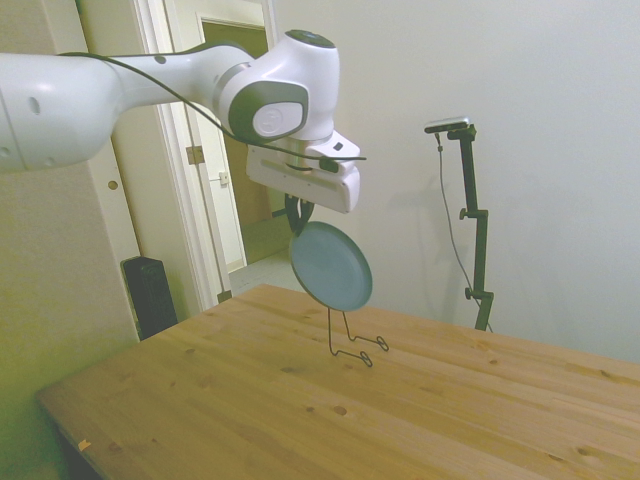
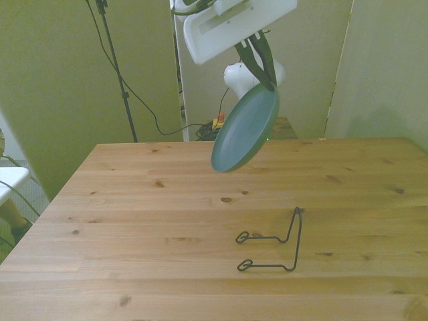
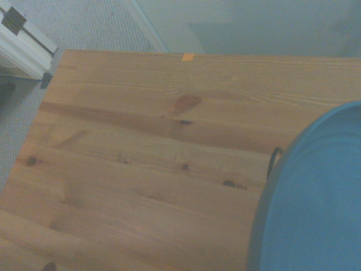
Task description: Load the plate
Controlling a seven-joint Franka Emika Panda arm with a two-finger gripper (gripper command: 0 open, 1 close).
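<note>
The hand (image 2: pixel 267 81) pinches the plate (image 2: pixel 245 128) by its upper rim, its dark fingers (image 2: pixel 257 59) pressed against the edge, and the plate hangs tilted in the air above the table (image 2: pixel 134 200), clear of the wood. In the front view it sits in the upper middle of the frame; in the side view (image 1: pixel 331 265) it hangs at the centre, below the white wrist. A thin black wire rack (image 2: pixel 275 244) stands on the table in the lower right of the front view, apart from the plate. In the side view the rack (image 1: pixel 352 340) appears directly beneath the plate's lower edge. The wrist view shows the plate (image 3: pixel 316 197) filling the lower right corner, with bare table boards (image 3: pixel 130 158) across the rest.
</note>
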